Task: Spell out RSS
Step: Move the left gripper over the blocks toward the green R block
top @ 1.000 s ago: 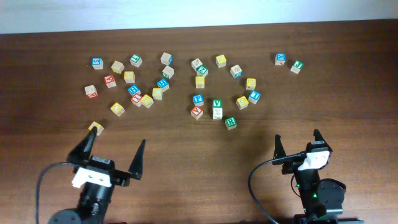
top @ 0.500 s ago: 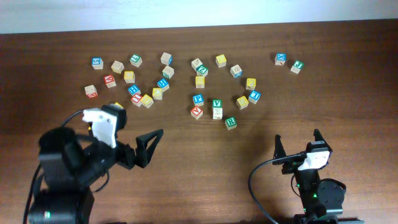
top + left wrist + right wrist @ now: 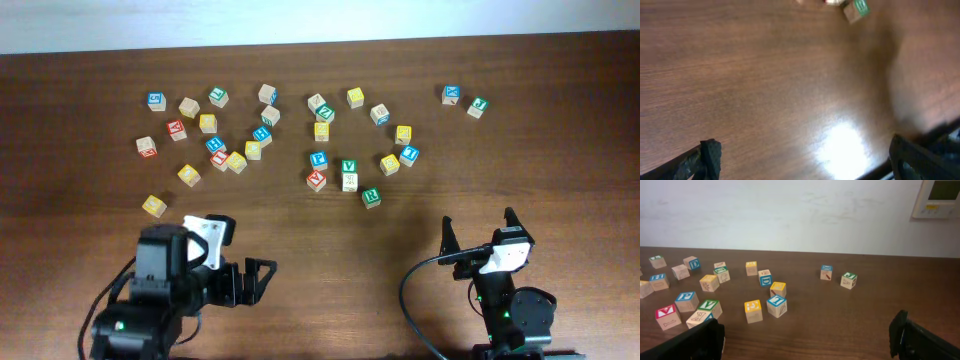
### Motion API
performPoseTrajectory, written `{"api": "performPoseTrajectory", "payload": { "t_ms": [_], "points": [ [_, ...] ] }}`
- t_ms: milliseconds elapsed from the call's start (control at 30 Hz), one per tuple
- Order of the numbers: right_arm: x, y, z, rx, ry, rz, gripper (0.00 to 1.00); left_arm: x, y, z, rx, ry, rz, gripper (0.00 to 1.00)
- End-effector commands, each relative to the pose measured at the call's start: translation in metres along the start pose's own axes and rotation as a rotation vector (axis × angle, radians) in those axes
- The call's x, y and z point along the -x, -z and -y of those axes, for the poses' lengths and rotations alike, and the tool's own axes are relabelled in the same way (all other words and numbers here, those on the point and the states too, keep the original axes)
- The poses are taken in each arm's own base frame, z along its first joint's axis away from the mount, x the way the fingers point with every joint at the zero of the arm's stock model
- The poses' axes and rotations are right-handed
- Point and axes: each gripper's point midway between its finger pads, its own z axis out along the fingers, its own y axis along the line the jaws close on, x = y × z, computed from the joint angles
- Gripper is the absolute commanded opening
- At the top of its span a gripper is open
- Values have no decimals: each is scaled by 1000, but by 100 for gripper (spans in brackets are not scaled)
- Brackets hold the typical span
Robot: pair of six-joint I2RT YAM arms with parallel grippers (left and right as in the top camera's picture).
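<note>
The green-bordered R cube (image 3: pixel 371 197) lies at the near edge of the middle cluster; the left wrist view shows a green cube (image 3: pixel 856 10) at its top edge. Several yellow-faced cubes lie scattered, such as one (image 3: pixel 321 131) in the middle and one (image 3: pixel 389 163) to the right, with letters too small to read, so I cannot tell which are S. My left gripper (image 3: pixel 262 278) (image 3: pixel 805 156) points right, well above bare wood at the front left, open and empty. My right gripper (image 3: pixel 480 230) (image 3: pixel 805 332) stands open and empty at the front right, facing the cubes.
A green V cube (image 3: pixel 348 166) sits just behind the R cube. A lone yellow cube (image 3: pixel 153 205) lies just behind the left arm. Two cubes (image 3: pixel 452 94) sit apart at the back right. Bare brown wood (image 3: pixel 330 260) spans the front, between the arms.
The left arm has swung from pointing toward the cubes, up over the left cluster, then back down with its gripper turned to the right. The right arm has not moved.
</note>
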Motion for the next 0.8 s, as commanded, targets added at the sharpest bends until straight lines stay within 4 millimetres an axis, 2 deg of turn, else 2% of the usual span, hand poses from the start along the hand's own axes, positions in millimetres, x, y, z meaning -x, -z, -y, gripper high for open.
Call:
{"api": "performPoseTrajectory", "payload": {
  "t_ms": [0,67,133,167,200,267,333,367,400,467,500,567,633,667,767],
  "points": [
    [-2,0,1,-5,-2,-3,98,9,1,-14,81,126,52,99],
    [-2,0,1,-5,-2,-3,98,19,-2,-19,102,159,80,99],
    [-2,0,1,-5,-2,-3,98,39,-10,-21,99,166,121,99],
    [-2,0,1,-5,-2,-3,98,52,-9,-35,177,179,135,99],
    [-2,0,1,-5,-2,-3,98,64,-5,-58,284,216,146,99],
    [-2,0,1,-5,-2,-3,98,71,-4,-94,405,290,154,99],
    [-2,0,1,-5,-2,-3,98,69,-8,-134,486,399,135,99],
    [-2,0,1,-5,-2,-3,98,59,-15,-154,510,507,94,99],
    [-2,0,1,-5,-2,-3,98,55,-21,-156,491,544,71,99],
    [-2,0,1,-5,-2,-3,98,45,-49,-132,292,593,-35,99],
    [-2,0,1,-5,-2,-3,98,54,-59,-114,160,522,-44,99],
    [-2,0,1,-5,-2,-3,98,73,-62,-93,15,451,-2,99],
    [-2,0,1,-5,-2,-3,98,101,-53,-75,-6,380,33,99],
    [-2,0,1,-5,-2,-3,98,124,-43,-56,-9,318,53,99],
    [-2,0,1,-5,-2,-3,98,157,-15,-25,145,199,37,99]
  ]
}}
